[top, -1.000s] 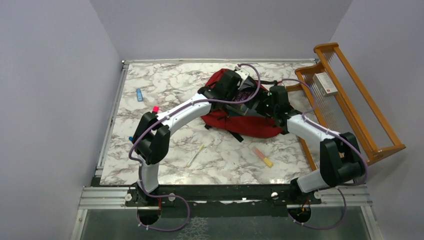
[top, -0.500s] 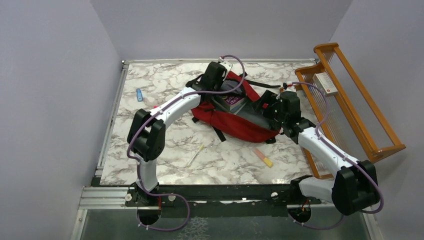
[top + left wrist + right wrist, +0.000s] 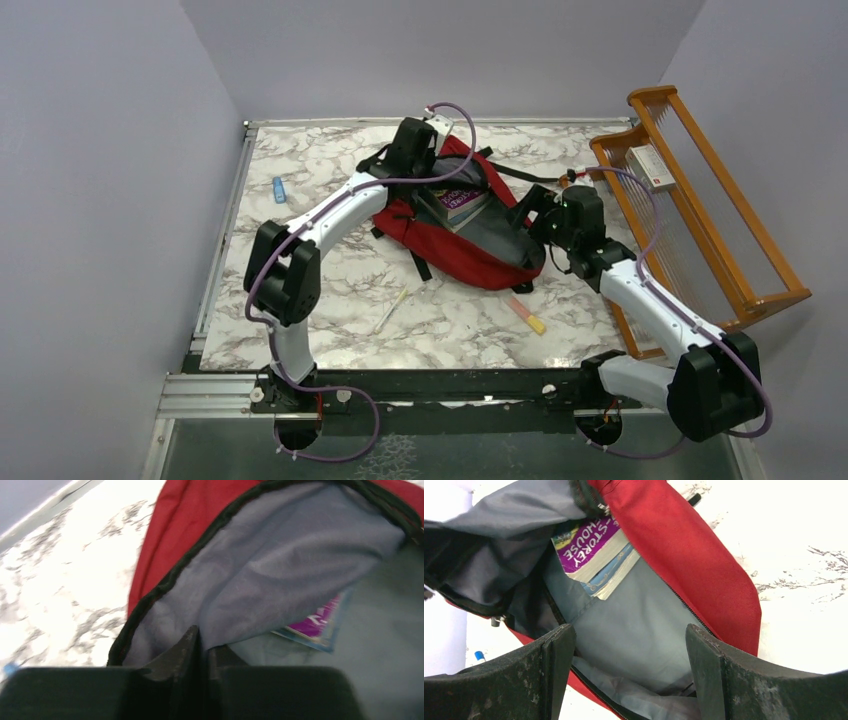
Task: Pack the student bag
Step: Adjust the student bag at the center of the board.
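The student bag [image 3: 440,245] is a big red backpack lying open in the middle of the table, grey lining showing. Books with a purple cover [image 3: 462,200] lie inside it; they also show in the right wrist view [image 3: 591,542] and the left wrist view [image 3: 320,622]. My left gripper [image 3: 432,140] is at the bag's far edge, shut on the grey flap of the bag [image 3: 260,575] and holding it up. My right gripper [image 3: 540,225] is open and empty, just over the bag's right opening [image 3: 639,630].
A wooden rack [image 3: 700,210] holding a white box [image 3: 651,167] stands at the right edge. On the table lie a blue marker [image 3: 279,189], a thin yellow stick [image 3: 391,310] and an orange-yellow highlighter [image 3: 524,313] just in front of the bag.
My left gripper has pulled the bag's flap back and to the left, opening the bag and shifting it leftwards. My right gripper has risen a little, staying over the bag's right opening.
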### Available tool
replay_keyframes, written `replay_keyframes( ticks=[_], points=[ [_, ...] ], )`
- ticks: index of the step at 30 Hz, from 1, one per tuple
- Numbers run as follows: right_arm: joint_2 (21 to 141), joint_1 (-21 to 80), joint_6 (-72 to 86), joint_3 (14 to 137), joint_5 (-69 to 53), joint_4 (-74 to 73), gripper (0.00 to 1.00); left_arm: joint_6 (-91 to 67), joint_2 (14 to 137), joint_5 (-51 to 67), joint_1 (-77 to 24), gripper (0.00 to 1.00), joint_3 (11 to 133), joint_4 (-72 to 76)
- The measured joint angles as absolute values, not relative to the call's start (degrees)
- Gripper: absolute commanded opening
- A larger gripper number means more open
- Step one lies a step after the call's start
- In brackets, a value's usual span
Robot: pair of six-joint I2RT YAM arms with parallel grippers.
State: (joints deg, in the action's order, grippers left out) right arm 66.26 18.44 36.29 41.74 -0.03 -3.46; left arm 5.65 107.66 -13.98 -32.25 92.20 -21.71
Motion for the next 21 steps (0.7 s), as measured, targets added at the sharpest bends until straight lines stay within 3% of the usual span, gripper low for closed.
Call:
replay_keyframes(
  ticks=[4, 9, 21],
  points=[
    [63.83, 18.44, 36.07, 41.47, -0.03, -3.46, 0.84, 3.44, 101.67, -4.84, -32.69, 0.48, 86.15, -18.55],
    [62.28, 18.44, 35.86, 41.28, -0.03, -3.4, 0.84, 0.49, 97.62, 4.58, -33.06, 0.63, 82.96, -15.51],
    [61.71, 18.44, 35.29, 41.28, -0.03, -3.42, 0.84, -7.14, 89.76, 8.43, -28.08, 0.77, 74.0, -12.14]
  ],
)
